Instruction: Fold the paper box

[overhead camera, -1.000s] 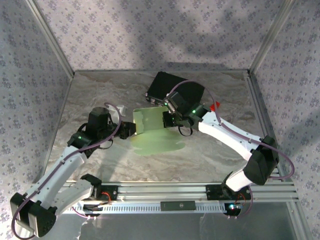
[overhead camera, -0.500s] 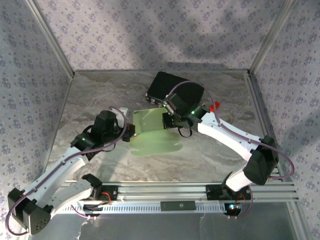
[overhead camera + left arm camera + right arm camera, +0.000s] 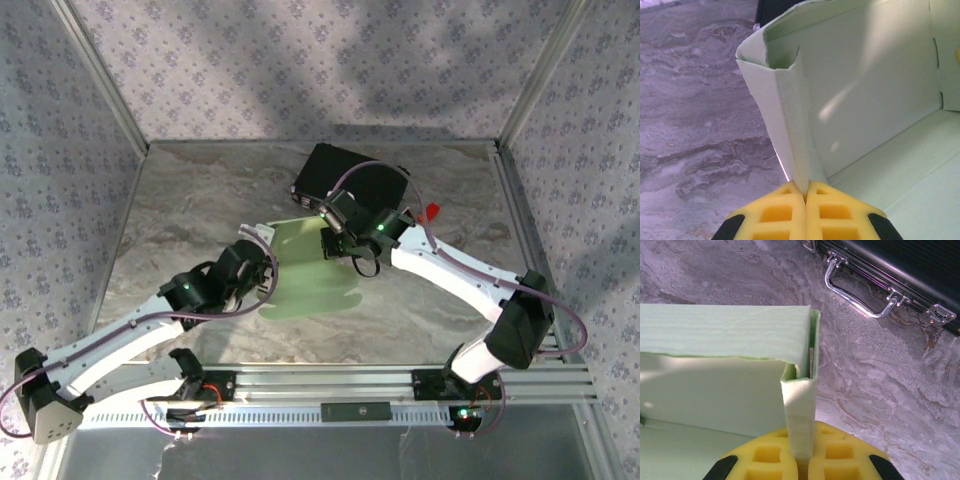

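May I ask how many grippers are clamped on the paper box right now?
2. The left gripper pinches the paper box at its left upright corner; the right gripper pinches a folded flap at its right corner, near the black hard case.

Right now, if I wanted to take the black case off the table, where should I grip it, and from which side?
Probably by its metal handle: a thin bow standing out from the latch side of the black case, narrow enough for a claw. Come from that side, the one facing the paper box, and close across the bow.
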Available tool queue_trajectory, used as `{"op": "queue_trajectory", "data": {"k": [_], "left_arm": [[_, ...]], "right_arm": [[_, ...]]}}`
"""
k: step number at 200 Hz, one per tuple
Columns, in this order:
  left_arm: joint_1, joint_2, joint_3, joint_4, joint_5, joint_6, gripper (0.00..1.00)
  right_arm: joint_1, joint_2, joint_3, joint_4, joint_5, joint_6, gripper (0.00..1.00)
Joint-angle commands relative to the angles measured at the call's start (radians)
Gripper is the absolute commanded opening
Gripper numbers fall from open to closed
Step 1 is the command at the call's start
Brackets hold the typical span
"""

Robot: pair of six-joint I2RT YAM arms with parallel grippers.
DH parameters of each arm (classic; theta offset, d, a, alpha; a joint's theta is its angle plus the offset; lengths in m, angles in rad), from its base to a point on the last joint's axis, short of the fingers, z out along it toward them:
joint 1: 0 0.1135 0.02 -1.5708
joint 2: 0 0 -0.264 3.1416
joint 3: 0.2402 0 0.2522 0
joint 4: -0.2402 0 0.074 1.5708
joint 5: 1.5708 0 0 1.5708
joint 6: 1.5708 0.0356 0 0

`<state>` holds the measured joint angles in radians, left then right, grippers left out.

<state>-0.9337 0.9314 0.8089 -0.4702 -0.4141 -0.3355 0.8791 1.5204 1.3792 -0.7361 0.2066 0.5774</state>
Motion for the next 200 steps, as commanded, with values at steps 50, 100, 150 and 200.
{"op": "queue_trajectory", "data": {"k": [50, 100, 150, 200], "left_arm": [[0.247, -0.088, 0.082, -0.013, 0.261, 0.065, 0.34], [0.291, -0.015, 0.111, -0.031, 0.332, 0.093, 0.35], [0.309, 0.028, 0.117, -0.007, 0.344, 0.099, 0.35], [0.291, 0.053, 0.116, 0.004, 0.221, 0.101, 0.0]], "right_arm": [[0.023, 0.007, 0.03, 0.028, -0.04, -0.007, 0.0], [0.028, 0.006, 0.038, 0.032, -0.046, -0.01, 0.0], [0.041, 0.003, 0.038, 0.036, -0.048, -0.008, 0.0], [0.063, 0.002, 0.047, 0.027, -0.028, 0.002, 0.0]]}}
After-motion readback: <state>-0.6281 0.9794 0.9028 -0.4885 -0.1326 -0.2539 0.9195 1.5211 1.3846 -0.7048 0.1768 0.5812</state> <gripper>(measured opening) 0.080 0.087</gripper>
